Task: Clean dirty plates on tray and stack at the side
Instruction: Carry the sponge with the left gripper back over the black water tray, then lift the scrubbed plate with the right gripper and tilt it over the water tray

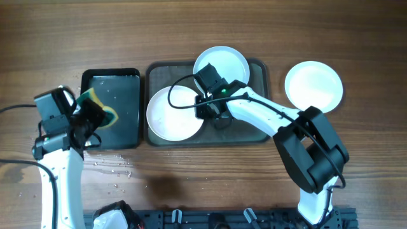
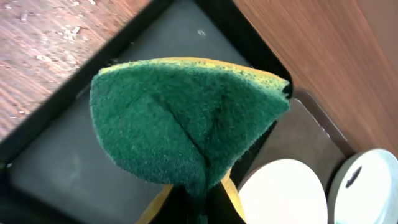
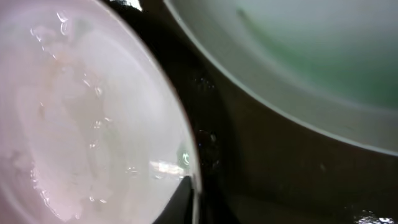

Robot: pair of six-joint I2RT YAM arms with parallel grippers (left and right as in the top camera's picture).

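Over black tray (image 1: 127, 102), left jaws clamp sponge (image 2: 186, 118); right jaws at plate (image 1: 168, 117) rim unreadable.

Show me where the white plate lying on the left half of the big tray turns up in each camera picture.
Overhead: the white plate sits just left of centre, on the left half of the tray.
Left wrist: the plate is at the bottom edge, right of the sponge.
Right wrist: it fills the left side, wet with droplets.
Shared landmark: the other plate beside it in all three.
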